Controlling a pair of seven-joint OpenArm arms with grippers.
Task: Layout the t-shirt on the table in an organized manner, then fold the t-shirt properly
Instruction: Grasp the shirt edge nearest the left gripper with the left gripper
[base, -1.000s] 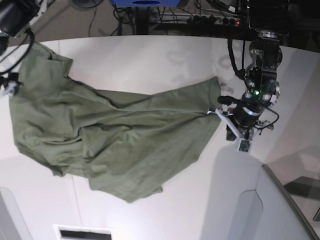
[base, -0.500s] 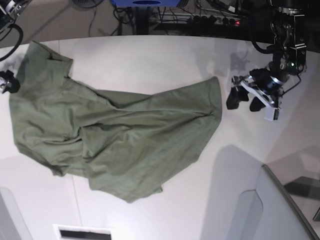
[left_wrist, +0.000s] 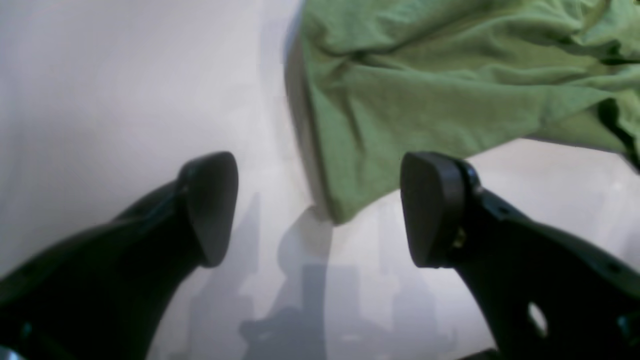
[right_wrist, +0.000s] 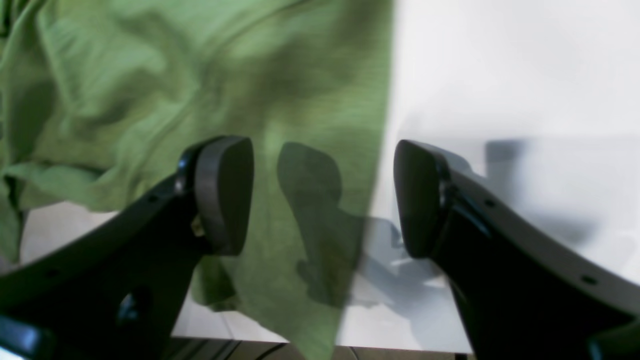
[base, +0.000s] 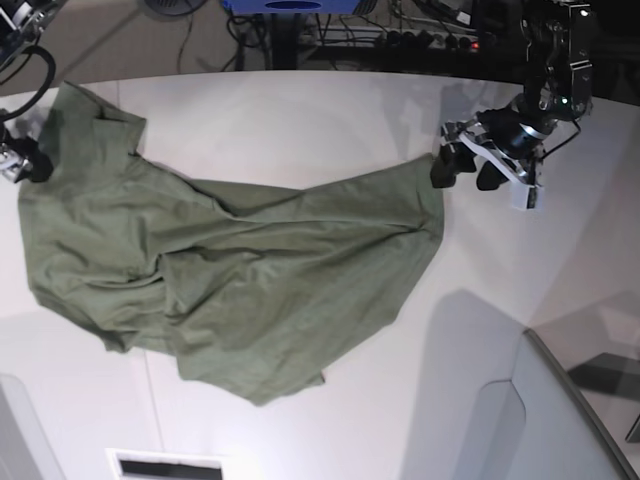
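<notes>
T-shirt (base: 230, 275) lies bunched and creased on the table (base: 300, 115) — not yet laid flat, no fold made — left gripper (base: 462, 170) spread, empty by its corner, right gripper (right_wrist: 322, 195) spread, empty over its edge.

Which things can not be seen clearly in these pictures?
- The t-shirt: the collar label cannot be found in any view; folds hide it.
- Right pincer: base view shows only a dark bit at the left edge.
- Right wrist view: motion blur smears the cloth.
- Left pincer: open, holds nothing.
</notes>
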